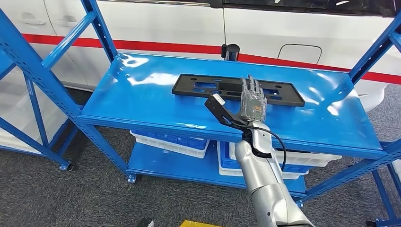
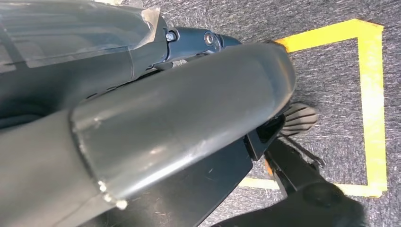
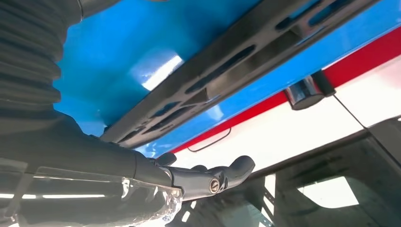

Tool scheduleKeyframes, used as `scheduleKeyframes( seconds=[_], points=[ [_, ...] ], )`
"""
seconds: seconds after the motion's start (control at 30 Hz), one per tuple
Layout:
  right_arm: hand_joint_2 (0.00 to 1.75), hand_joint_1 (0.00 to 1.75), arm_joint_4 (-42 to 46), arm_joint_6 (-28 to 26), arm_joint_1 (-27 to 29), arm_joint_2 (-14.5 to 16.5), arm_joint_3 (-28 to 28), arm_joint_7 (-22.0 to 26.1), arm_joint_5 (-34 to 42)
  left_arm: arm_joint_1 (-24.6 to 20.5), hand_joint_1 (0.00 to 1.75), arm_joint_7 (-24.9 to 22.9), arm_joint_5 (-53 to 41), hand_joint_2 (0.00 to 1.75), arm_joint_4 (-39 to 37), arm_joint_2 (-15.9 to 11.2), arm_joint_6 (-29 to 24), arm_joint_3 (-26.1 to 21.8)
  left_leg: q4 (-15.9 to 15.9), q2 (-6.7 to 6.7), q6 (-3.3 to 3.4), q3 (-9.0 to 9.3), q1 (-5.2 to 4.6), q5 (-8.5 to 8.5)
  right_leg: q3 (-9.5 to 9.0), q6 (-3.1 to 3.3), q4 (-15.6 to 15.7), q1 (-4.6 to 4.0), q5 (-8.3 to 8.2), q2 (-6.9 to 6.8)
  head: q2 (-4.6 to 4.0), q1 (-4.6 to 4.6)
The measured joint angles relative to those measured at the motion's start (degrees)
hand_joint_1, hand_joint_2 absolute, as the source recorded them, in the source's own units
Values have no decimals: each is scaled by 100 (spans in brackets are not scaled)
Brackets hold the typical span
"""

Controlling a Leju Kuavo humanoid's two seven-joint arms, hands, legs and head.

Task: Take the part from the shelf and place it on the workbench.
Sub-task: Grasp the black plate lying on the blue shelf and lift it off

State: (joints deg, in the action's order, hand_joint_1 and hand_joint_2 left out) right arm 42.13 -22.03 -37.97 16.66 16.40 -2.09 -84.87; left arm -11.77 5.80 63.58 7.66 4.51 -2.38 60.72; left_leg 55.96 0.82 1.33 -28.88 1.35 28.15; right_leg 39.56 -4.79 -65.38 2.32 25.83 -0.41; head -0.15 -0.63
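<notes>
No legible text, seemingly

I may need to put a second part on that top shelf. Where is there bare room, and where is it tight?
The blue shelf is bare on its left, between the black part and the left uprights, and on its right, past the part's end. The front strip is also free. It is tight mid-shelf, where the right hand reaches over the part.
</notes>
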Motion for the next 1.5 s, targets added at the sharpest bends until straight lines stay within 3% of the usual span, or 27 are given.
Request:
scheduleKeyframes(
  seconds=[0.03, 0.07, 0.23, 0.3, 0.37, 0.4, 0.43, 0.5, 0.57, 0.67, 0.73, 0.8, 0.87, 0.9, 0.93, 0.97, 1.03, 1.07, 1.1, 1.23, 1.3, 1.37, 1.4, 1.43, 1.47, 1.5],
  points=[
    [175, 0, 0, 2, -3, -2, -1, -5, -1, -1, 0, -1, -1, 0, -5, -3, 3, 0, 19, -8, -53, 13, -2, 38, -174, -16, 369, -4, -144, -5, 0, -8],
    [175, 0, 0, 3, -3, -7, -3, -10, -2, -2, 0, -2, -3, 0, -13, -8, 5, 0, 35, -15, -95, 18, -11, 69, -282, 14, 600, -6, -217, -7, 0, -7],
    [175, 0, 13, 5, -4, -16, -36, -27, -5, -11, 0, -4, -10, 0, -30, -14, 16, 0, 166, -37, -191, -17, 5, 229, -350, 340, 660, -40, -152, 77, 0, 34],
    [175, 0, 20, 4, -18, -13, -46, -27, -7, -30, 0, -1, -9, 0, -31, -13, 22, 0, 752, -85, -196, -310, -9, 501, -384, 420, 665, -58, -125, 96, 0, 59],
    [175, 0, 18, 5, -8, -15, -54, -27, -9, -61, 0, 7, -9, 0, -30, -7, 37, 0, 1526, -112, -173, -778, -40, 738, -401, 466, 664, -116, -101, 111, 0, 71],
    [175, 0, 16, 5, 2, -18, -59, -27, -9, -73, 0, 10, -12, 0, -30, -3, 46, 0, 1741, -115, -145, -946, -57, 733, -415, 485, 663, -150, -88, 124, 0, 74],
    [175, 0, 15, 5, 9, -20, -63, -27, -9, -82, 0, 11, -17, 0, -29, 0, 54, 1, 1745, -115, -104, -1013, -75, 612, -434, 503, 663, -182, -76, 141, 0, 74],
    [175, 0, 15, 4, 10, -22, -71, -27, -9, -88, 0, 8, -33, 0, -29, 5, 74, 3, 1164, -127, 19, -858, -122, 123, -487, 533, 664, -231, -54, 179, 0, 73],
    [175, 0, 17, 5, 4, -24, -73, -27, -5, -91, 0, -1, -45, 0, -30, 7, 97, 10, 526, -148, 123, -627, -168, -194, -503, 546, 662, -276, -39, 209, 0, 63],
    [175, 0, 19, 5, 13, -41, -80, -27, 1, -99, 0, -9, -50, 0, -30, 23, 115, 32, 266, -163, 145, -536, -207, -202, -466, 518, 669, -280, -39, 226, 0, 73],
    [175, 0, 31, 5, 11, -49, -87, -27, 0, -110, 0, -10, -49, 0, -29, 41, 115, 41, 193, -149, 156, -488, -177, -237, -409, 479, 569, -280, 23, 199, 0, 75],
    [175, 0, 42, 8, -6, -56, -91, -22, 0, -123, 0, -10, -42, 0, -28, 64, 115, 42, 127, -130, 177, -440, -138, -265, -160, 455, 86, -268, 233, 156, 0, 60],
    [175, 0, 39, 11, 0, -71, -92, -14, 1, -129, 0, -11, -26, 0, -27, 77, 114, 43, 121, -120, 192, -433, -130, -257, 219, 422, -637, -227, 477, 133, 0, 46],
    [175, 0, 36, 13, 16, -79, -92, -11, 2, -131, 0, -11, -16, 0, -27, 79, 113, 43, 122, -118, 188, -431, -127, -251, 348, 387, -864, -200, 524, 124, 0, 46],
    [175, 0, 34, 14, 28, -84, -93, -5, 2, -129, 0, -11, -6, 0, -27, 79, 111, 44, 126, -117, 177, -425, -121, -242, 371, 333, -878, -169, 483, 113, 0, 45],
    [175, 0, 32, 15, 33, -85, -93, 3, 3, -129, 0, -11, 1, 0, -27, 81, 107, 44, 132, -119, 158, -414, -109, -228, 281, 264, -665, -136, 359, 97, 0, 45],
    [175, 0, 30, 15, 26, -81, -92, 33, 11, -130, 0, -10, 14, 0, -28, 80, 92, 43, 160, -126, 88, -391, -96, -180, -99, 138, 123, -69, 38, 44, 0, 40],
    [175, 0, 26, 15, 19, -74, -91, 51, 15, -130, 0, -10, 22, 0, -29, 79, 84, 43, 178, -128, 50, -389, -99, -156, -253, 125, 430, -61, -63, 35, 0, 34],
    [175, 0, 21, 15, 15, -69, -90, 64, 24, -129, 0, -7, 33, 0, -30, 75, 76, 42, 190, -130, 17, -391, -109, -138, -341, 144, 601, -60, -105, 32, 0, 32],
    [175, 0, -1, 8, 1, -34, -86, 89, 44, -131, 0, 3, 70, 0, -31, 68, 58, 42, 230, -126, -84, -410, -86, -70, -393, 329, 659, -62, -83, 64, 0, 43],
    [175, 0, -7, 5, -17, -5, -80, 93, 49, -136, 0, 14, 74, 0, -31, 62, 54, 42, 682, -126, -137, -619, -72, 166, -436, 418, 677, -44, -67, 69, 0, 61],
    [175, 0, -25, 4, -23, 8, -72, 97, 51, -159, 0, 30, 77, 0, -31, 58, 52, 40, 1478, -127, -166, -1019, -73, 479, -460, 473, 677, -73, -42, 68, 0, 73],
    [175, 0, -39, 4, -21, 10, -71, 98, 51, -175, 0, 36, 80, 0, -31, 57, 51, 39, 1772, -127, -171, -1187, -73, 545, -470, 486, 677, -88, -32, 68, 0, 71],
    [175, 0, -54, 4, -20, 12, -70, 100, 52, -186, 0, 37, 86, 0, -31, 56, 48, 39, 1869, -127, -165, -1267, -74, 501, -484, 497, 676, -100, -22, 73, 0, 72],
    [175, 0, -66, 4, -22, 17, -70, 104, 55, -189, 0, 36, 96, 0, -31, 56, 43, 39, 1731, -127, -151, -1233, -74, 344, -504, 507, 676, -108, -13, 83, 0, 71],
    [175, 0, -75, 4, -28, 26, -69, 111, 58, -182, 0, 36, 108, 0, -31, 56, 36, 39, 1402, -127, -127, -1103, -74, 112, -529, 511, 676, -111, -1, 99, 0, 73]
  ],
)
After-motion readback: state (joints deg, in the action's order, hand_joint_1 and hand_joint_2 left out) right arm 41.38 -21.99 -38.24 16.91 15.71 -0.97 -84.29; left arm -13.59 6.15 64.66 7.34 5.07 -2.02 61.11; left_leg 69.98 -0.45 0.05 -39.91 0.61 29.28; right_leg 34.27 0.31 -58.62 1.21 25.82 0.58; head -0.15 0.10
